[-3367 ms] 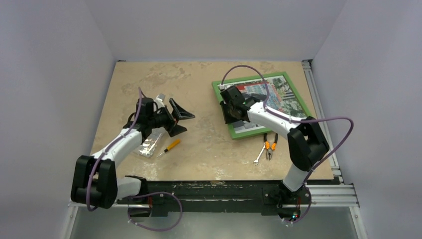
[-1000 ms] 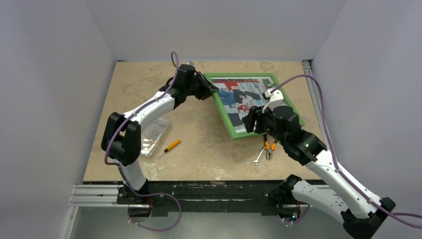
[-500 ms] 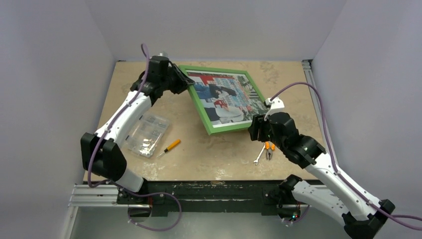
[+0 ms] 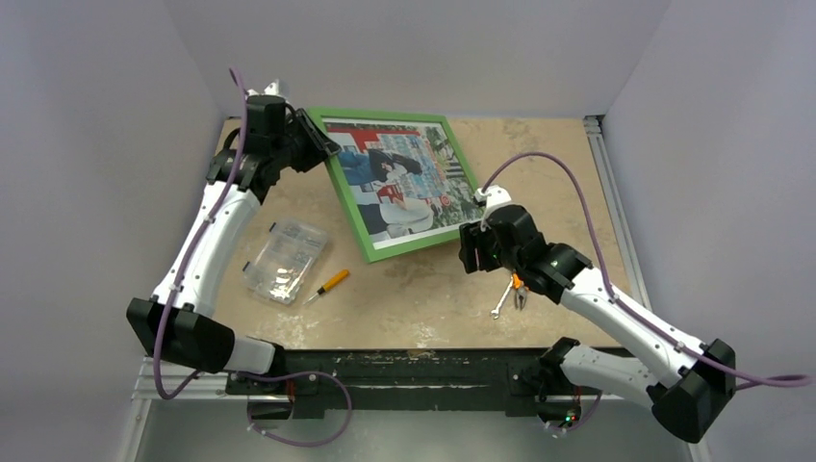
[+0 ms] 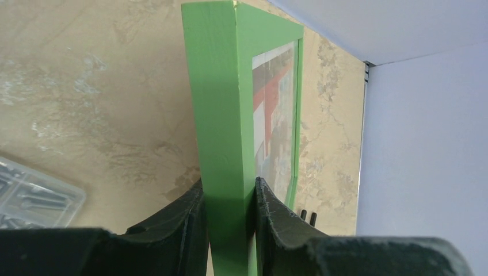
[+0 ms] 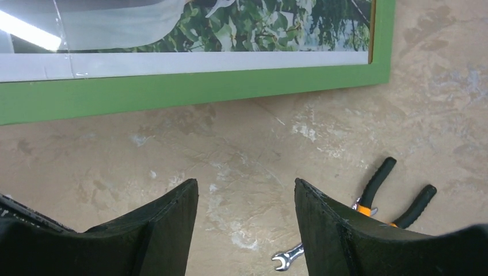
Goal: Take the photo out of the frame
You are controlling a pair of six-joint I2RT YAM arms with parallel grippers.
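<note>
The frame point(image 4: 347, 199) is gripped at its edge by the left jaws. The right jaws are spread, empty, nearby.

No writing, label, brand, number or sign can be read in any view. The photo point(image 6: 259, 23), just beyond the right fingers point(image 6: 155, 230), shows only green leaves, a white shape and a plain white border there. Seen from above, its red, blue and white patches are too small and blurred to yield any letters. The green frame point(image 5: 218, 126) between the left fingers point(image 5: 178, 230) is plain paint, unmarked.
</note>
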